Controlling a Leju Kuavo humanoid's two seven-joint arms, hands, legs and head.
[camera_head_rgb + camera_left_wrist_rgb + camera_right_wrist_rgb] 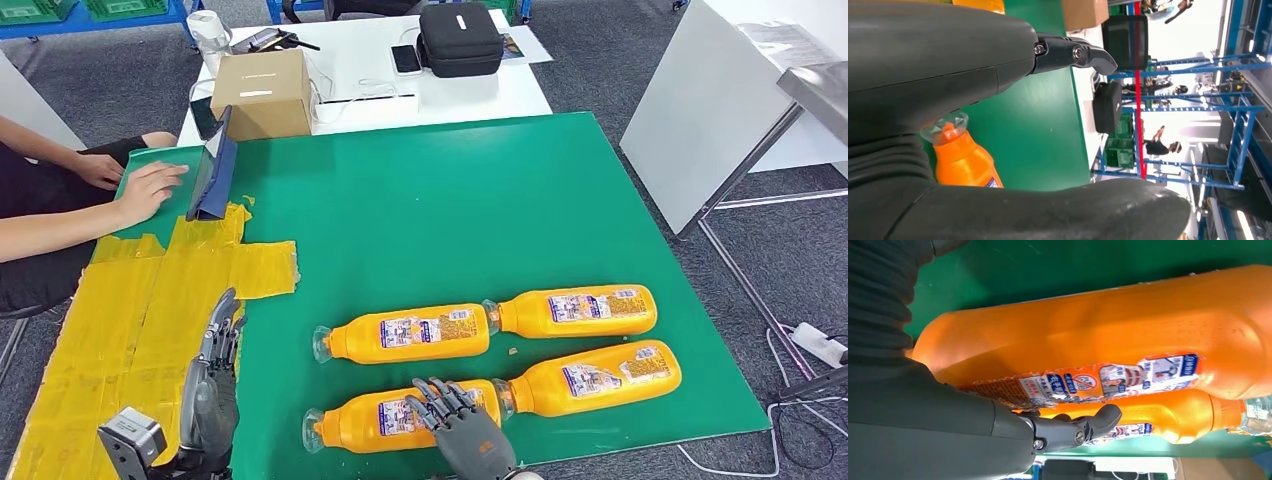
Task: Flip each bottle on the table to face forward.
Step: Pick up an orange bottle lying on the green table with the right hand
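Several orange bottles with clear caps lie on their sides on the green table (pixel 450 200), in two rows, labels up. In the far row are one bottle (pixel 410 333) and another (pixel 578 311); the near row has one on the left and one on the right (pixel 597 378). My right hand (pixel 462 425) rests with spread fingers on the near left bottle (pixel 365 420), not closed around it. The right wrist view has that bottle (pixel 1108 330) against the hand (pixel 923 415), with a second bottle (pixel 1168 415) behind. Over the yellow tape, my left hand (pixel 212 385) stays open and empty; past it (pixel 948 65) the left wrist view catches a bottle neck (pixel 955 150).
A yellow tape patch (pixel 130 320) covers the table's left side. A person's hand (pixel 150 188) lies by a blue tablet stand (pixel 212 170) at the far left. Behind the green table are a cardboard box (pixel 262 92) and black case (pixel 460 38). A white table (pixel 720 90) stands right.
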